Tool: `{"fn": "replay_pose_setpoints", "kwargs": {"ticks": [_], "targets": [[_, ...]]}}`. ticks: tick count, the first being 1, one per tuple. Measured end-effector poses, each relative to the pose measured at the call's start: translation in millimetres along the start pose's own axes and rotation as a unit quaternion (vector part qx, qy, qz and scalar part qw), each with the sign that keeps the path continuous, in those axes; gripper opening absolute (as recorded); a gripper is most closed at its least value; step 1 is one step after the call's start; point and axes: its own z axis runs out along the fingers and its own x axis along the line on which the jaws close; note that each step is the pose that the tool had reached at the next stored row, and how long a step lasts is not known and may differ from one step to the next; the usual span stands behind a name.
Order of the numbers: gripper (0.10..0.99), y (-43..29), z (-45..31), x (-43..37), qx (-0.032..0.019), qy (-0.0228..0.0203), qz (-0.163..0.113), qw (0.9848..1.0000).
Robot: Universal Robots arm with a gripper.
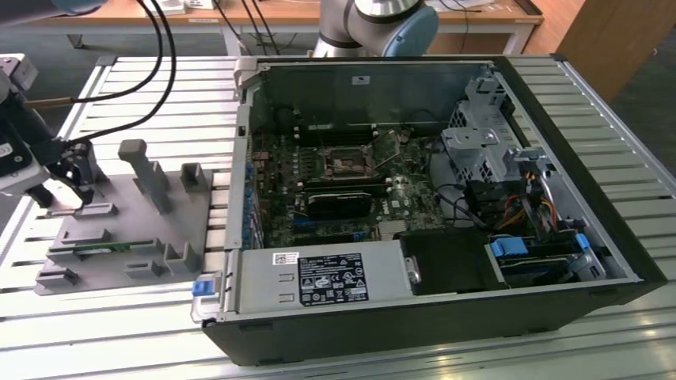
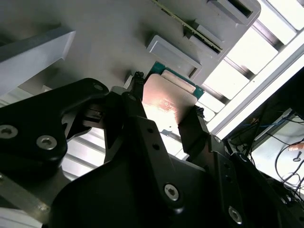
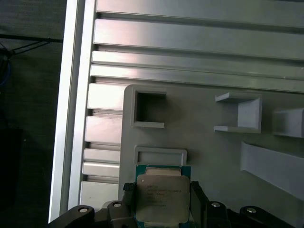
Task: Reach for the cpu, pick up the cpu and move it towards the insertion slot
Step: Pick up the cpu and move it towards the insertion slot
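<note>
Fingers (image 3: 127, 198) look closed on the cpu (image 3: 162, 199): in both wrist views I see a dark fingertip pressed against each of two opposite edges of the chip (image 2: 166, 102), with its pale metal top facing the cameras and a thin green rim showing around it. I cannot tell from here whether the chip is lifted or resting on the grey fixture plate (image 3: 213, 156) under it. Just beyond the cpu in the first wrist view is a shallow rectangular recess (image 3: 160, 155), and past that a deeper square pocket (image 3: 150, 109), both moulded into the same plate. In the exterior view the gripper (image 1: 76, 188) sits low over the corner of that plate (image 1: 116, 237) at the exterior view's left, on the slatted aluminium table (image 1: 138, 79). A thin green circuit strip (image 1: 100, 249) lies in a holder on the plate, near the gripper. The insertion slot (image 1: 347, 162), a silvery frame around a dark centre, is on the motherboard (image 1: 317, 150) inside the open computer case (image 1: 591, 158), well apart from the gripper and towards the exterior view's right.
</note>
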Motion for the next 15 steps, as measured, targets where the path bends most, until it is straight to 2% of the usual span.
{"fn": "replay_pose_setpoints", "kwargs": {"ticks": [15], "targets": [[0.545, 0.3, -12.3, 0.1, 0.0000, 0.0000, 0.000, 1.0000]]}}
